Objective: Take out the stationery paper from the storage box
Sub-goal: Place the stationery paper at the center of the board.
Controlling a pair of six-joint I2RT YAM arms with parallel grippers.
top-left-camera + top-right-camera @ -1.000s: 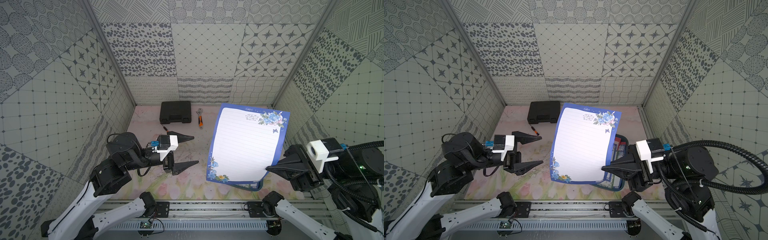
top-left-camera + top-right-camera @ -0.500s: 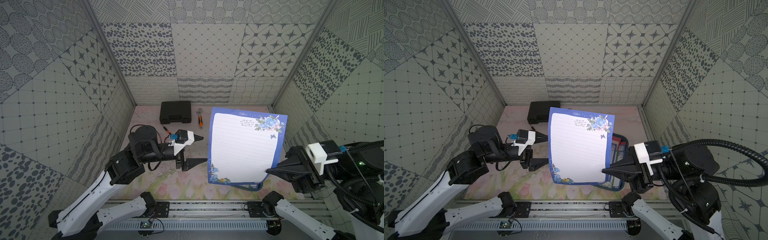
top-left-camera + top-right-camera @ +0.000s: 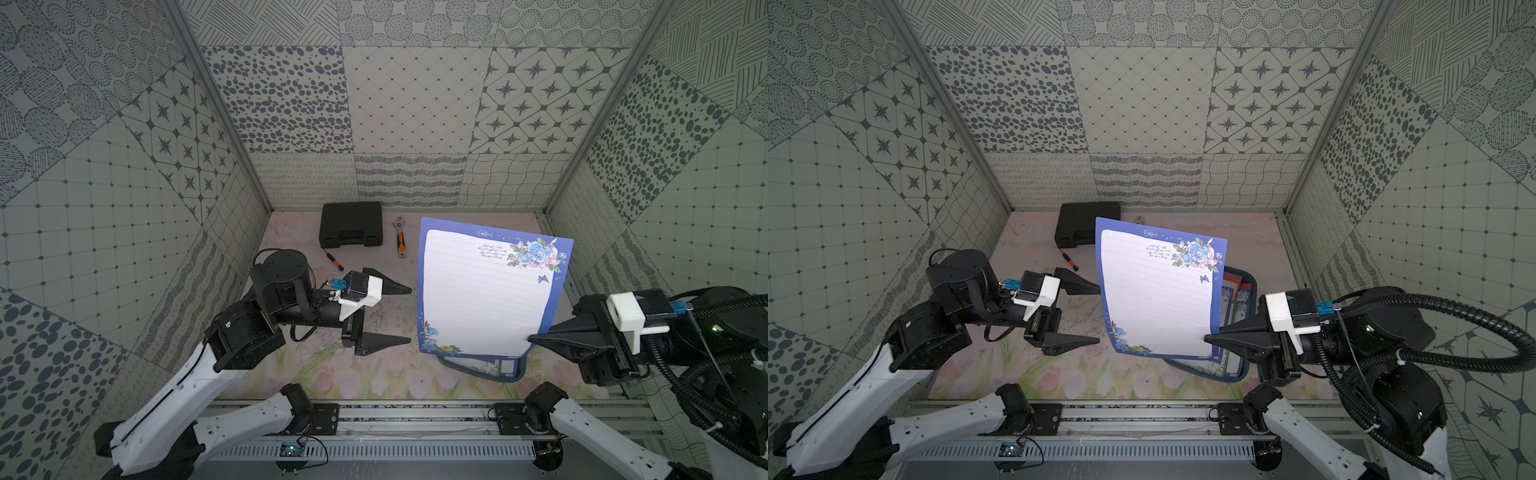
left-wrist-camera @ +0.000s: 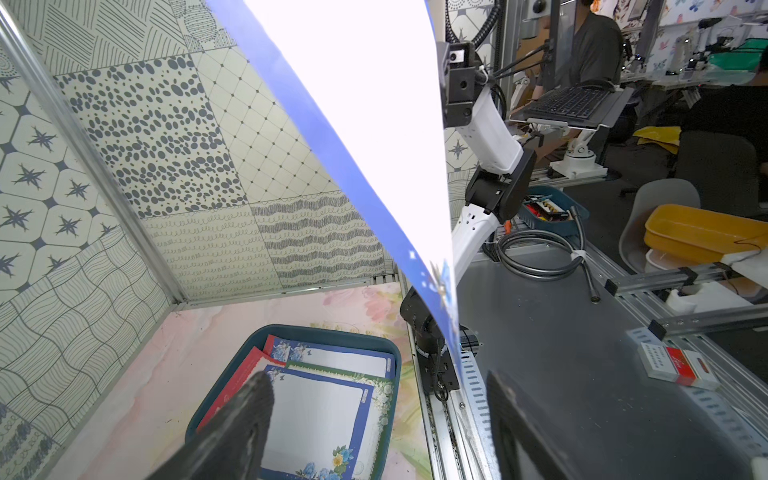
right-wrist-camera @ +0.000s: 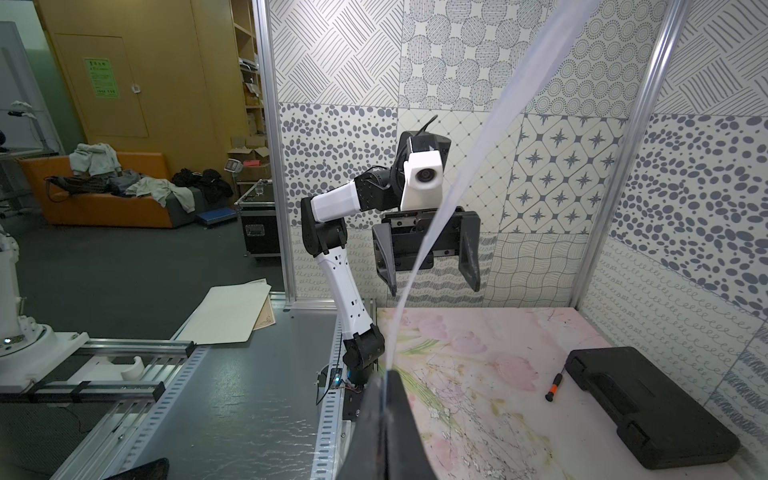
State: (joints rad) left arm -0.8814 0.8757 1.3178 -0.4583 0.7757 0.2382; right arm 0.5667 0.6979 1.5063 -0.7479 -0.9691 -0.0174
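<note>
**One sheet lifted clear of the box, transfer in hand**

The right gripper is clamped on the 5 o'clock corner of a blue-bordered sheet, which stands nearly upright in the air above the storage box. The box sits on the mat at about 4 o'clock of the table. The left gripper hangs at the sheet's 9 o'clock side, jaws spread wide and holding nothing, tips aimed at the paper's edge.

I judge the lift of this sheet done and its transfer out of the box to be the step in hand. The next move likely calls for one of two things. The left jaws could close on the near edge to steady the limp paper, or the right arm could carry it toward 8 o'clock and lay it flat on bare mat. Paper held by one corner may curl or swing, so a slow carry looks wise. More stacked sheets lie in the box, with blue, green and red borders showing, so much of the task is left.

In both top views the raised sheet covers most of the box, and the sheets inside cannot be counted. Whether the right jaws pinch one sheet or several cannot be told, because the right wrist view shows the paper edge-on and blurred. Nor is it clear whether the sheet's edge already lies between the left jaws. The left wrist view cuts the sheet off and washes it white. At 11 to 12 o'clock lie a tool case, a wrench and a screwdriver
</note>
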